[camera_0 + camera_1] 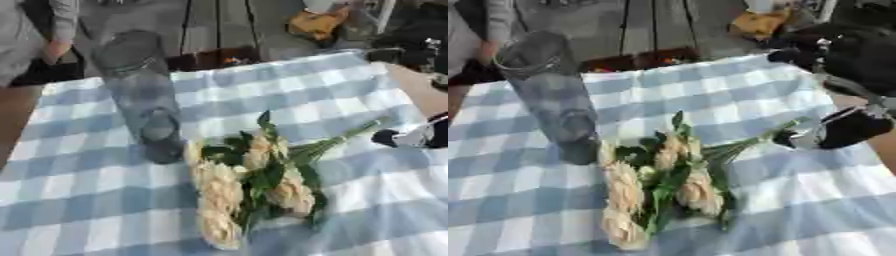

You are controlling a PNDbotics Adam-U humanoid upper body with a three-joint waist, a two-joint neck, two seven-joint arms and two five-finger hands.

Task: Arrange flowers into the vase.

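Your right hand [833, 131] sits at right edge of desk [798, 200], just beside stem ends of flowers [654, 185]. Fingers blurred, but open, not holding stems. Bouquet lies flat on blue-white checked cloth [87, 200], cream blooms toward you, green stems pointing up-right toward hand. Clear glass vase [140, 90] stands upright, left of bouquet, base just beside nearest bloom. Left hand nowhere in view.

Cream flowers [236, 190] with green leaves lie on a blue-and-white checked tablecloth [105, 210] beside a seemingly clear, greyish vase [140, 95].
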